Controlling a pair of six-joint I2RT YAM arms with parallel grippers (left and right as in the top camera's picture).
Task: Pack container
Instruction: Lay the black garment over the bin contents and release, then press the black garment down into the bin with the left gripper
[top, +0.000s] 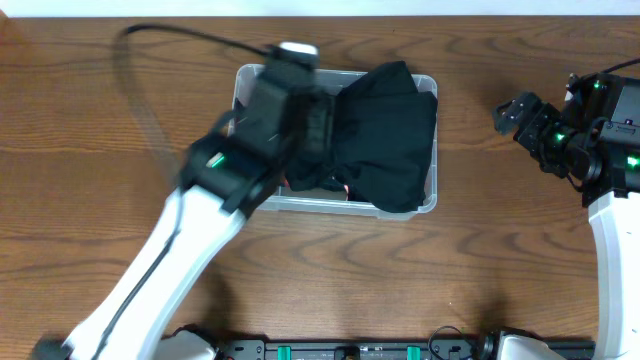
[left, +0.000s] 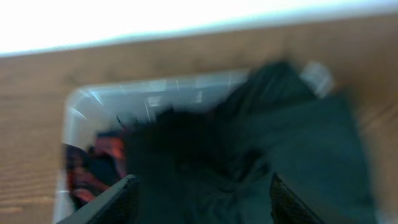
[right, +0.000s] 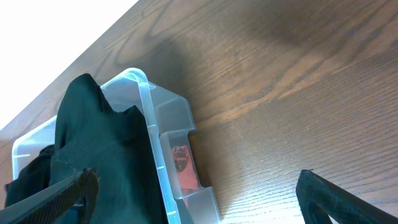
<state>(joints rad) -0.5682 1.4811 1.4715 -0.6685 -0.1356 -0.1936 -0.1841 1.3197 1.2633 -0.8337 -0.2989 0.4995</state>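
Clear plastic container (top: 310, 204) sits on the far middle of a brown wooden table (top: 500, 280), filled with a black cloth (top: 385, 135) that bunches in the middle and laps over the rim at its right end. Something red (left: 93, 168) lies under the cloth at the right end and shows through the clear wall in the right wrist view (right: 180, 158). The left arm (top: 200, 220), blurred by motion, reaches in from the near left and hangs over the left half of the container. Its left gripper (left: 203, 186) has its fingers (left: 127, 193) partly spread above the dark folds; whether they touch the cloth cannot be told. The right gripper (top: 507, 115) hovers over bare wood well to the right of the container, its fingers (right: 74, 186) also spread apart and holding nothing.
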